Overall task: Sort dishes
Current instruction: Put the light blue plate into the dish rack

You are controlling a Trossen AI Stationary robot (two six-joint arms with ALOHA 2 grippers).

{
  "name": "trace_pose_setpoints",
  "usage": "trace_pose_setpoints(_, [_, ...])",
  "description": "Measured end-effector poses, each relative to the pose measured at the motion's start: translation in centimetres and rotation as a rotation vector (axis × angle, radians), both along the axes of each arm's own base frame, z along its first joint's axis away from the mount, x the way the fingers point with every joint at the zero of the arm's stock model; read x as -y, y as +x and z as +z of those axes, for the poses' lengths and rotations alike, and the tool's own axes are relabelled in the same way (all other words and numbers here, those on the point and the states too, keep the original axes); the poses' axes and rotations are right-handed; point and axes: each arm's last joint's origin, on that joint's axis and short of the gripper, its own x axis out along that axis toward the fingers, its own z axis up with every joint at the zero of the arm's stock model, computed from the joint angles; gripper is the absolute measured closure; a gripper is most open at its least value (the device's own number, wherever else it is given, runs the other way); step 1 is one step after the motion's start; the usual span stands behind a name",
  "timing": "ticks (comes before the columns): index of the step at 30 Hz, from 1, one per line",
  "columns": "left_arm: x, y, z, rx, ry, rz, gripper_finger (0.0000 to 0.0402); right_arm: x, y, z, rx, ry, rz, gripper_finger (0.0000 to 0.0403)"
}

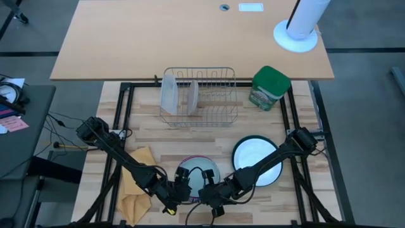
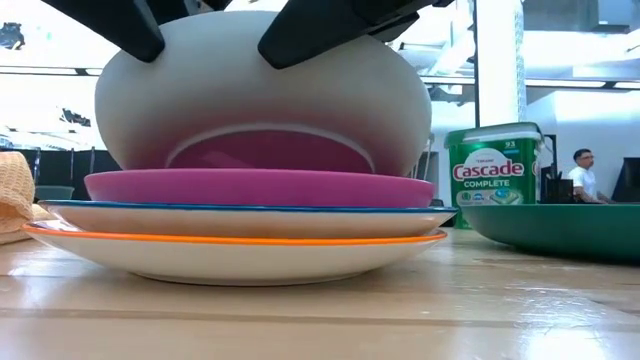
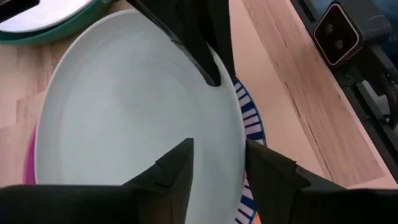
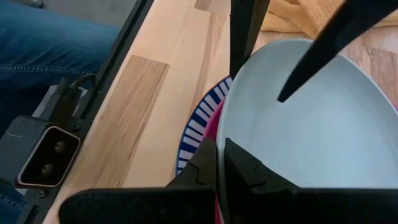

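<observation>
From above, a wire dish rack (image 1: 201, 96) sits toward the far edge of the tabletop (image 1: 145, 133), holding a frosted translucent container (image 1: 169, 94) and an upright plate (image 1: 192, 97); a green canister (image 1: 269, 88) stands beside it, and a larger white plate (image 1: 255, 162) with a dark green rim lies toward the right edge. Near the front edge, the left gripper (image 1: 180, 188) and right gripper (image 1: 210, 192) meet over the plate stack. At table height, the grey plate (image 2: 262, 88) is tilted up above the magenta plate (image 2: 258, 187), a blue-rimmed plate (image 2: 250, 220) and an orange-rimmed plate (image 2: 235, 254). The left wrist view shows its jaws apart, straddling the grey plate's rim. The right wrist view shows its jaws clamped on the same side of the rim.
</observation>
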Motion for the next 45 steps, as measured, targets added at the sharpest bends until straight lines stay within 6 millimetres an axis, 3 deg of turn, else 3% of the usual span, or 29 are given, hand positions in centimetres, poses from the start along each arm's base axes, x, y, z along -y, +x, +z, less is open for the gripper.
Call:
trace_pose_setpoints(13, [0.0, 0.0, 0.0, 0.007, 0.043, -0.042, 0.0393, 0.2, -0.1, 0.2, 0.0, 0.002, -0.038, 0.039])
trace_pose_setpoints(23, [0.2, 0.4, 2.6, 0.029, 0.1, -0.026, 0.0398, 0.1, -2.3, 4.5, 0.046, 0.018, -0.047, 0.0325])
trace_pose_setpoints(32, [0.0, 0.6, 3.9, 0.044, 0.147, -0.006, 0.0401, 1.0, -4.3, 7.7, 0.052, -0.019, -0.024, 0.0308])
trace_pose_setpoints(38, [-1.1, 1.4, 4.8, 0.102, 0.199, 0.1, 0.0401, 1.9, -8.3, 12.4, 0.111, -0.128, 0.02, 0.0307])
trace_pose_setpoints(45, [-2.6, 2.0, 8.6, 0.219, 0.145, 0.191, 0.0401, 4.7, -14.7, 20.1, 0.376, -0.214, -0.101, 0.0307])
